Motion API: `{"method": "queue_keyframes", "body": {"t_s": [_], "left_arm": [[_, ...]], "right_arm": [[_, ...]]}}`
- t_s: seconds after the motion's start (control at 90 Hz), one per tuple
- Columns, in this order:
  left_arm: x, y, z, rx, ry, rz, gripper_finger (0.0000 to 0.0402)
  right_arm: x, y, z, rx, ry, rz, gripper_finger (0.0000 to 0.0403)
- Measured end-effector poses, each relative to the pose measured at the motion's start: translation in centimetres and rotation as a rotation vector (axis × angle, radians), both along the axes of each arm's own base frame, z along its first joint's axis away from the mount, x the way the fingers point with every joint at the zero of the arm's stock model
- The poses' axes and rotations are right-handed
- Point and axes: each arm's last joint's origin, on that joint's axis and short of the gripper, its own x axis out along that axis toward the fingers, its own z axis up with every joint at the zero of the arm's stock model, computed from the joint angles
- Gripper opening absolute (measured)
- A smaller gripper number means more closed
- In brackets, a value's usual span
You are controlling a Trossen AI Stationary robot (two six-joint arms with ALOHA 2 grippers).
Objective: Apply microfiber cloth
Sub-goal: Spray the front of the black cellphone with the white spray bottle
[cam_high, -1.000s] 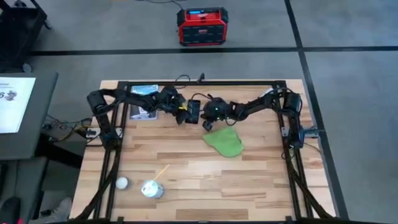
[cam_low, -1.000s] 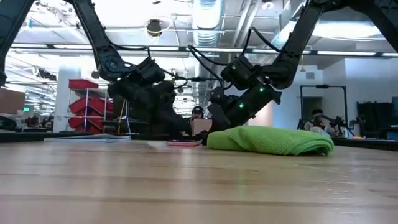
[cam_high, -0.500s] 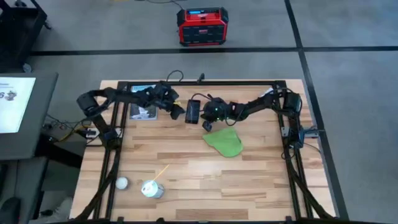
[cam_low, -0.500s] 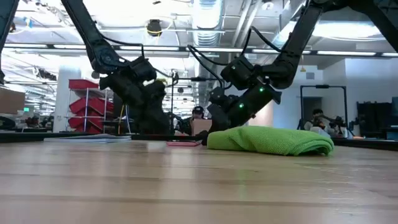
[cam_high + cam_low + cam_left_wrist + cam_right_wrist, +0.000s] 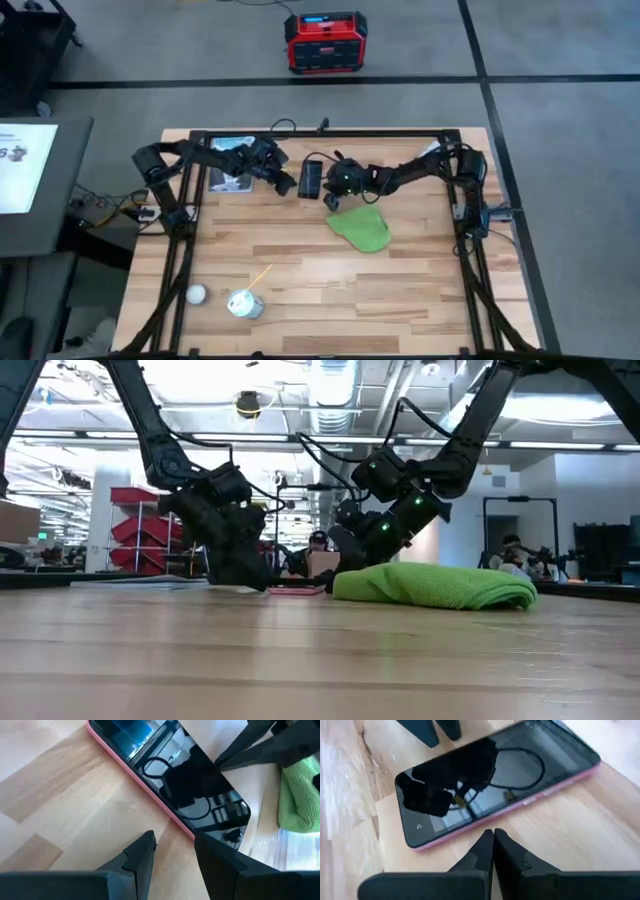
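Observation:
The phone point(image 5: 310, 178) lies flat, screen up, at the table's far middle; its pink edge point(image 5: 150, 785) shows in the left wrist view. The green microfiber cloth point(image 5: 362, 228) lies bunched on the wood, just to the near right of the phone point(image 5: 296, 590). My left gripper point(image 5: 175, 837) stands open, low at the phone's left side point(image 5: 289, 183). My right gripper point(image 5: 492, 834) is shut, its tips down at the phone's right long edge point(image 5: 333, 190), between phone and cloth point(image 5: 430, 585). My right gripper's shut fingertips point(image 5: 487, 840) come slanting down from the table's right, close to the phone's long pink edge point(image 5: 470, 839); I cannot tell whether they touch it. My left gripper's fingers point(image 5: 212, 850) stand beside the phone's other long edge; contact cannot be told.
A small cup with a stick in it point(image 5: 245, 303) and a white ball point(image 5: 197, 294) sit near the table's front left. A printed sheet point(image 5: 230, 162) lies at the far left. A red box point(image 5: 325, 42) stands on the floor beyond the table. Bare wood spreads across the near half.
My left gripper has drawn up and back toward the table's left, then come down again beside the phone. The phone, the cloth and my right gripper have stayed where they were.

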Motion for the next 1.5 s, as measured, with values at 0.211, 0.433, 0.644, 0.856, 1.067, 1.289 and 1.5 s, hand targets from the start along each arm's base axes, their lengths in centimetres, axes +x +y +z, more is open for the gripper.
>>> {"method": "queue_keyframes", "body": {"t_s": [0.211,0.433,0.644,0.856,1.067,1.289,1.5], "left_arm": [[-0.1,0.0,0.0,0.012,0.005,-0.014,0.0125],[0.0,0.0,0.0,0.021,0.002,-0.021,0.0125],[0.0,-0.1,0.0,0.016,0.0,-0.029,0.0125],[0.1,-0.2,0.0,0.017,-0.013,-0.041,0.0125],[0.2,-0.2,0.0,0.014,-0.016,-0.042,0.0125],[0.2,-0.3,0.1,0.016,-0.02,-0.043,0.0125],[0.5,-0.6,0.1,0.012,-0.027,-0.048,0.0125]], "right_arm": [[-2.2,2.7,5.5,-0.085,0.124,-0.018,0.0],[-4.9,0.1,7.0,-0.065,0.228,-0.133,0.0],[-2.9,-2.1,2.9,0.056,0.111,-0.07,0.0],[0.1,-1.6,1.4,0.036,0.018,0.014,0.0],[1.5,-2.0,0.2,0.041,-0.027,0.054,0.0],[1.9,-2.2,0.5,0.007,-0.073,0.083,0.0],[2.0,-2.2,0.6,0.002,-0.098,0.117,0.0]]}}
